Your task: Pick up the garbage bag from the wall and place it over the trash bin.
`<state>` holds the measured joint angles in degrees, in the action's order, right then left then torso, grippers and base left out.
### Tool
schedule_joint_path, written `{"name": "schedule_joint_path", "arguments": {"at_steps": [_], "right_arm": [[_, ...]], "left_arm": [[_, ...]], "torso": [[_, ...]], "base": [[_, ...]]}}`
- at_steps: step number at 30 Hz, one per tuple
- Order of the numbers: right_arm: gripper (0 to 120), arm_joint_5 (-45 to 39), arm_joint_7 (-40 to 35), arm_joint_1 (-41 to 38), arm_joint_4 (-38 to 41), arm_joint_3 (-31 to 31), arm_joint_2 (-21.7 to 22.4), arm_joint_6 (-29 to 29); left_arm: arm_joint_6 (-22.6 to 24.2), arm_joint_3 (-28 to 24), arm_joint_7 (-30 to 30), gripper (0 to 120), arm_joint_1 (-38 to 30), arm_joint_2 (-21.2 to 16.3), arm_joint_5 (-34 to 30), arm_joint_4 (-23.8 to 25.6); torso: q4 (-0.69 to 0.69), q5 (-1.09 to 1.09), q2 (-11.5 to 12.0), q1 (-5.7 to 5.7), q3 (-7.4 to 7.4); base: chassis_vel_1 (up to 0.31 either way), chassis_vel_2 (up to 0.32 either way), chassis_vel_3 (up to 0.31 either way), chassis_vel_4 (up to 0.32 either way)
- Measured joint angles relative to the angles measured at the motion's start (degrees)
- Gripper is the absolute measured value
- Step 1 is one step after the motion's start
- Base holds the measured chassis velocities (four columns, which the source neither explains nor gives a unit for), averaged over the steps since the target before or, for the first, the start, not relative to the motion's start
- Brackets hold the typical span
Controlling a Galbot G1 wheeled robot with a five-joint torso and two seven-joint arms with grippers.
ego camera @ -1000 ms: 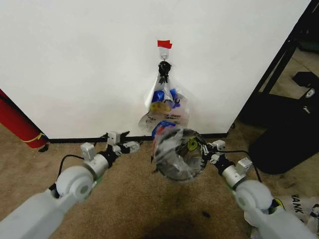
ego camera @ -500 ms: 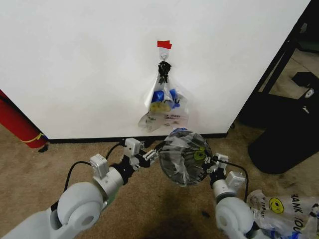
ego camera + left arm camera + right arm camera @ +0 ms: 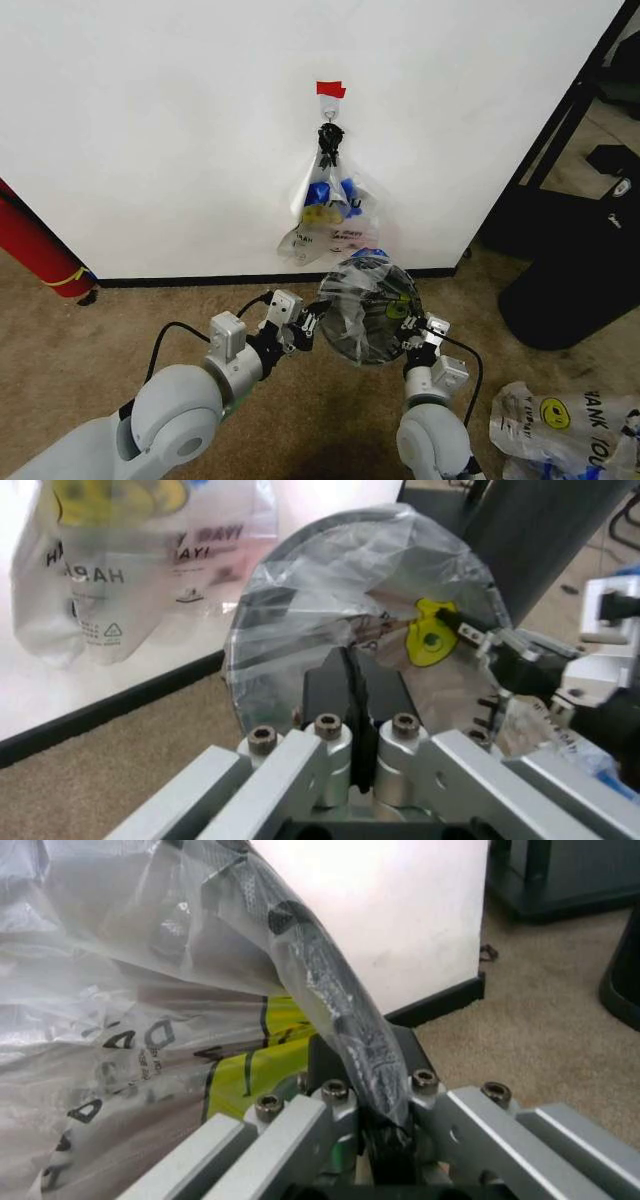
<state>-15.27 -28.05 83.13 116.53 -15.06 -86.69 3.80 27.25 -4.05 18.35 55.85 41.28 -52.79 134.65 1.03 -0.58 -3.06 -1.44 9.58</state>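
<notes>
The trash bin [image 3: 345, 335], black wire mesh, stands on the carpet just in front of the wall [image 3: 150, 130]. The see-through garbage bag [image 3: 365, 290] with its yellow smiley is stretched over the bin's mouth. My left gripper [image 3: 312, 320] is at the bin's left rim, shut on the plastic [image 3: 330, 577]; its fingers [image 3: 330, 690] are pressed together. At the right rim my right gripper [image 3: 405, 335] is shut on the bag-wrapped rim [image 3: 300, 937]. More such bags [image 3: 330, 215] hang from the hook under the red tape [image 3: 330, 89].
A red cylinder [image 3: 35, 245] leans at the left of the wall. A large black bulky thing [image 3: 580, 270] and a black frame stand at the right. A whiter bag with THANK lettering [image 3: 560, 420] lies on the carpet at the lower right.
My left gripper has moved right to the bin's left rim. The right arm has drawn back toward me along the right rim. The bag has gone from a loose blur to lying taut over the bin.
</notes>
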Motion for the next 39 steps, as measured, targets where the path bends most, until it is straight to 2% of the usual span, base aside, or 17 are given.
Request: {"name": "schedule_joint_path", "arguments": {"at_steps": [7,8,10,12,14,16,18,23,26,31,39], "right_arm": [[0,3.21,0.08,1.06,-0.26,1.45,-1.93,-1.3],[0,3.69,0.05,1.23,-0.25,1.78,-2.18,-1.3],[0,3.89,0.05,1.27,-0.24,1.89,-2.24,-1.31],[0,4.63,0.06,1.39,-0.55,2.14,-2.66,-1.57],[0,5.42,0.07,1.47,-1.0,2.15,-3.0,-1.84],[0,5.57,0.09,1.5,-1.04,2.13,-3.03,-1.93],[0,6.55,0.26,1.98,-1.08,1.8,-3.09,-2.58],[0,8.05,0.68,2.36,-1.03,1.82,-3.37,-3.03],[0,8.63,0.9,2.46,-1.04,1.83,-3.45,-3.3],[0,9.59,1.23,2.9,-0.94,1.89,-3.76,-3.66],[0,9.49,1.32,2.64,-0.92,2.21,-3.85,-3.6]], "left_arm": [[1.83,-7.01,2.33,0,-6.7,2.51,-1.8,-3.42],[2.0,-9.71,3.05,0,-8.94,3.69,-3.45,-5.25],[2.03,-10.47,3.47,0,-9.61,4.08,-4.56,-5.82],[2.3,-12.94,5.9,0,-11.81,6.42,-10.08,-8.57],[2.32,-14.98,7.29,0,-13.77,8.34,-11.82,-11.53],[2.32,-15.58,7.5,0,-14.31,8.69,-11.92,-12.2],[1.95,-19.12,8.53,0,-17.67,10.43,-12.04,-15.81],[0.14,-24.2,9.74,0,-22.33,12.84,-9.7,-21.55],[-0.05,-25.11,9.93,0,-23.43,13.68,-9.15,-22.97],[0.07,-27.64,11.12,0,-27.27,17.56,-8.95,-28.03],[1.09,-29.41,11.66,0,-28.82,19.47,-9.26,-31.86]], "torso": [[0.01,0.0,0.01,0.0,0.0],[0.0,0.01,0.01,0.0,0.0],[0.0,0.0,0.01,0.0,0.0],[0.01,0.0,0.01,0.0,0.0],[0.0,0.01,0.01,-0.01,0.01],[0.0,0.01,0.01,-0.01,0.01],[0.01,0.0,0.01,0.0,0.01],[0.0,0.01,0.01,-0.01,0.01],[-0.01,-0.03,0.01,-0.01,0.01],[0.0,-0.09,0.01,-0.01,0.01],[0.01,-0.04,0.01,-0.01,0.0]], "base": [[0.0,0.0,0.0,0.0],[0.0,0.0,0.0,0.0],[0.0,0.0,0.0,0.0],[0.0,0.0,0.0,0.0],[0.0,0.0,0.0,0.0],[0.0,0.0,0.0,0.0],[0.0,0.0,0.0,0.0],[0.0,0.0,0.0,0.0],[0.0,0.0,0.0,0.0],[0.0,0.0,0.0,0.0],[0.0,0.0,0.0,0.0]]}}
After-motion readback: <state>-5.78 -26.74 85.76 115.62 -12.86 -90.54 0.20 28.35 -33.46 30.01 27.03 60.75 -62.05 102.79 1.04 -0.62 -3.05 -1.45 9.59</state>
